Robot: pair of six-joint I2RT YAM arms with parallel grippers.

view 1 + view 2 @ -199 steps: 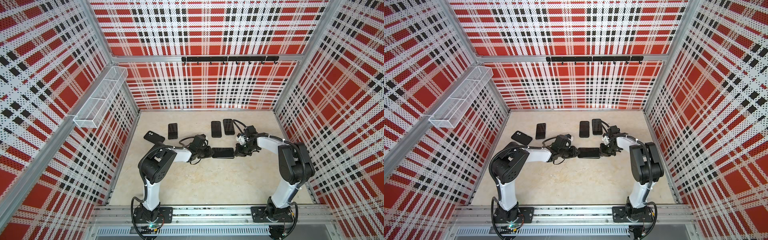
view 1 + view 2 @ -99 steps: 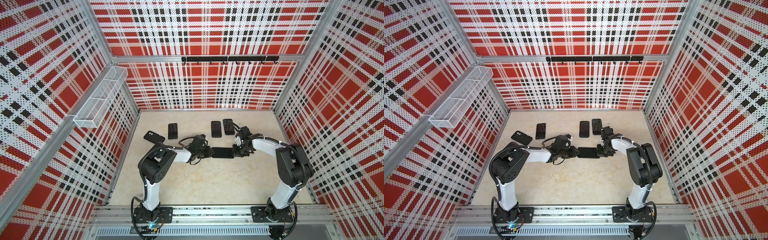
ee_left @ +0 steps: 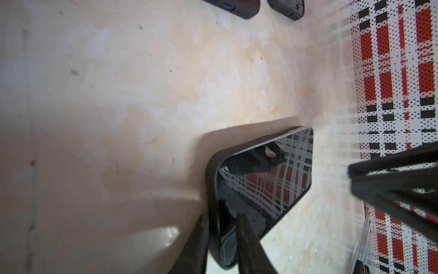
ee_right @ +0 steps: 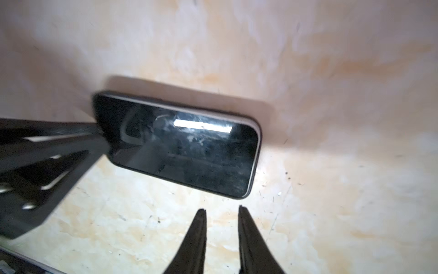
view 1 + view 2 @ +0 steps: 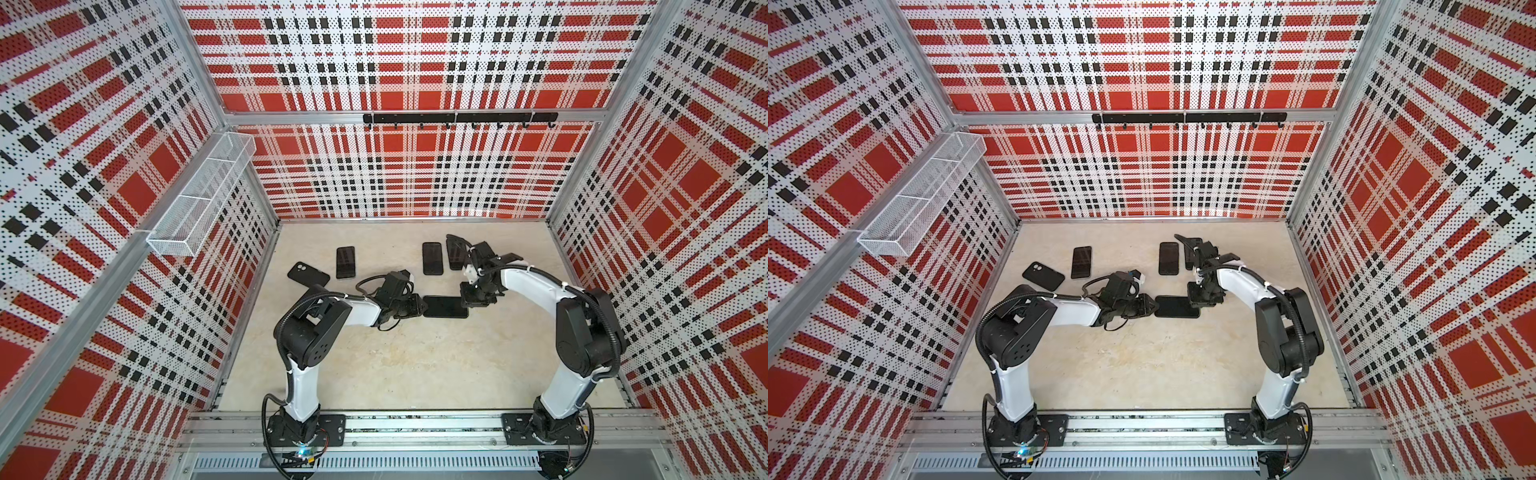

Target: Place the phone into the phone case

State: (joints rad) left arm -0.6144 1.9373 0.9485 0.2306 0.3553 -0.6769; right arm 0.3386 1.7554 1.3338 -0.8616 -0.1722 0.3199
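The phone (image 5: 445, 306), seemingly seated in its phone case (image 3: 211, 189), is laid on the table (image 5: 415, 365), long axis 9-to-3 o'clock in a top view. Its 9 o'clock end is clamped by the left gripper (image 5: 419, 308); the right gripper (image 4: 221, 210), jaws apart, is held just off the 3 o'clock end.

Front half of desk (image 5: 415, 374), betw. the arm bases (image 5: 305, 426): bare, wide room to pass. Centre blocked: phone (image 5: 445, 307) lies crosswise, left gripper (image 5: 421, 309) pinching one end, right gripper (image 5: 466, 300) just beside the other, fingers (image 4: 198, 237) slightly apart, off it. Rear strip cluttered: black slab (image 5: 308, 274), handset (image 5: 345, 262), 2nd handset (image 5: 432, 258), 3rd handset (image 5: 454, 257) partly hidden by right arm (image 5: 532, 282). Widest gap there: mid-row, behind left gripper. Walls (image 5: 415, 187) close in on 3 sides.
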